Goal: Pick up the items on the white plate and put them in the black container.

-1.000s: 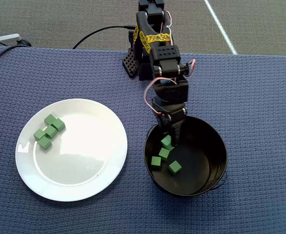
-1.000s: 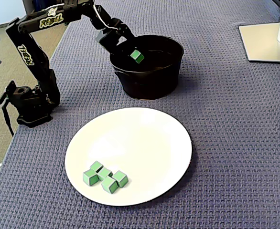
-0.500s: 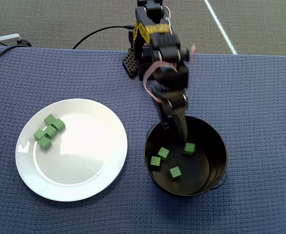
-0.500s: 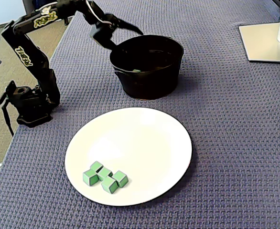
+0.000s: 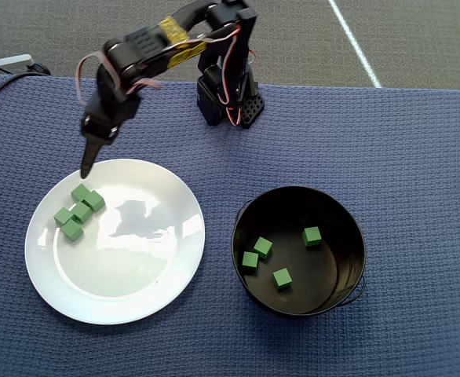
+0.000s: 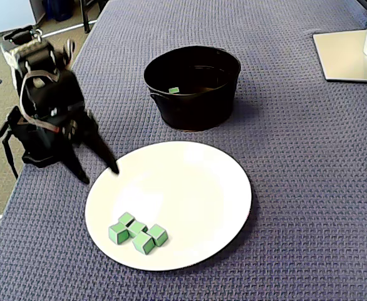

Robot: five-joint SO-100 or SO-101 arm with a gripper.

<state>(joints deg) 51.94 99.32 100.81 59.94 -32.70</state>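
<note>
We find the claw [image 6: 99,172] spread and empty in the fixed view, one finger tip over the white plate's [image 6: 190,188] rim, the other off over the blue woven desk [image 6: 309,157]. In the overhead view the claw [image 5: 85,166] points down at the plate's [image 5: 136,267] rim at about eleven o'clock, just beside the cluster of green cubes [image 5: 78,210], not touching them.

Five green cubes sit bunched together at about ten o'clock on the plate in the overhead view; in the fixed view the cluster [image 6: 137,230] lies near the plate's seven o'clock edge. Four more cubes [image 5: 275,253] lie loose on the floor of the black container [image 5: 348,236], which stands at the plate's three o'clock, apart from it.

We judge the task about half done. The spread fingers and the downward tilt suit a descent onto one cube. Because the cubes touch one another, we consider it likely that closing on one will nudge its neighbours; the outermost cube appears the safest pick.
</note>
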